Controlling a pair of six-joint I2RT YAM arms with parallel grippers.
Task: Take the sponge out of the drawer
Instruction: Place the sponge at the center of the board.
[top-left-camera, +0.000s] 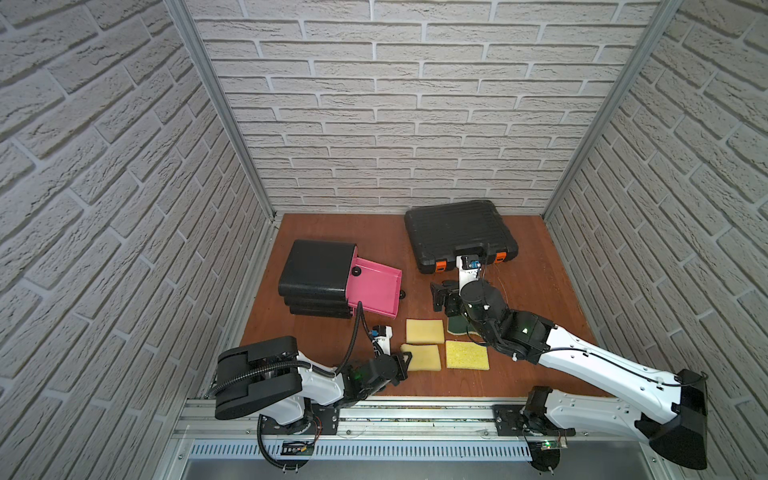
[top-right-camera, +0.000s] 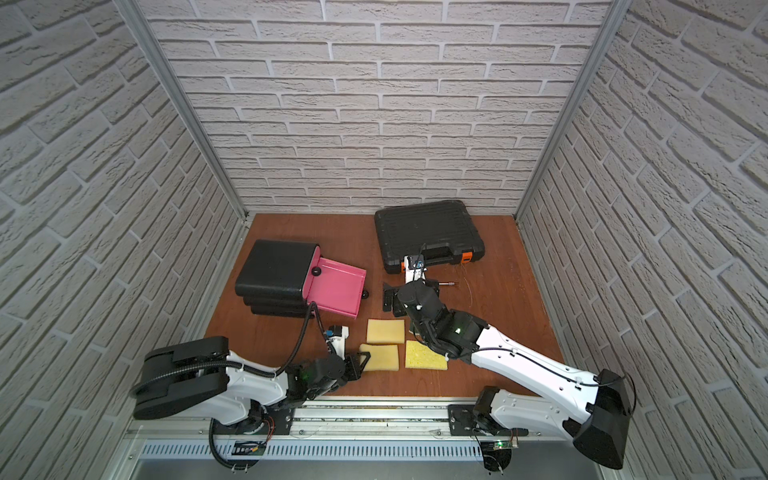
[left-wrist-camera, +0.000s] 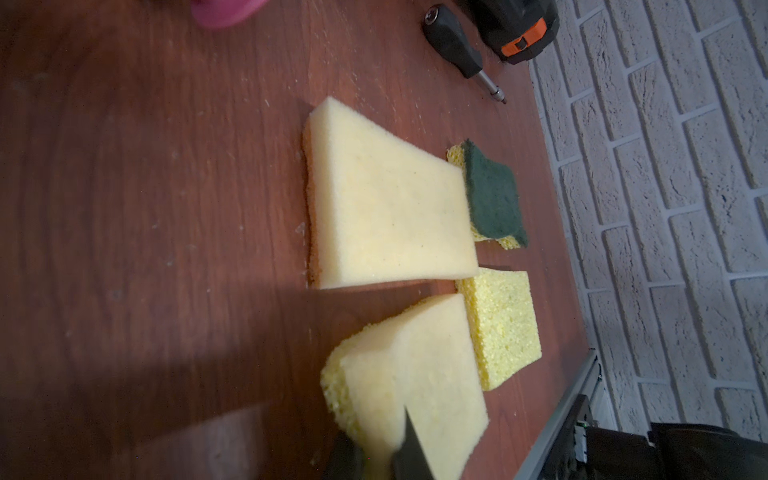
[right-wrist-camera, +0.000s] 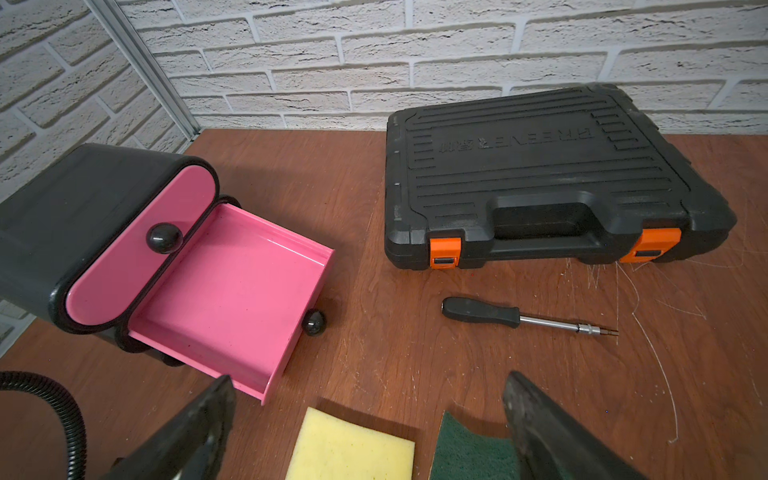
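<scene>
The pink drawer (top-left-camera: 376, 291) (right-wrist-camera: 232, 291) stands pulled out of the black drawer unit (top-left-camera: 316, 270), and nothing lies in it. My left gripper (top-left-camera: 406, 360) (left-wrist-camera: 380, 453) is shut on the near edge of a pale yellow sponge (top-left-camera: 426, 358) (left-wrist-camera: 424, 365), which lies on the table (top-left-camera: 324, 332) in front of the drawer with that edge slightly raised. My right gripper (top-left-camera: 440, 297) (right-wrist-camera: 370, 376) hangs open to the right of the drawer, holding nothing.
Three more sponges lie on the table: a pale one (top-left-camera: 424, 331), a bright yellow one (top-left-camera: 466, 354) and a green-topped one (left-wrist-camera: 492, 195) under my right arm. A closed black tool case (top-left-camera: 459, 232) sits at the back, with a screwdriver (right-wrist-camera: 482, 312) before it.
</scene>
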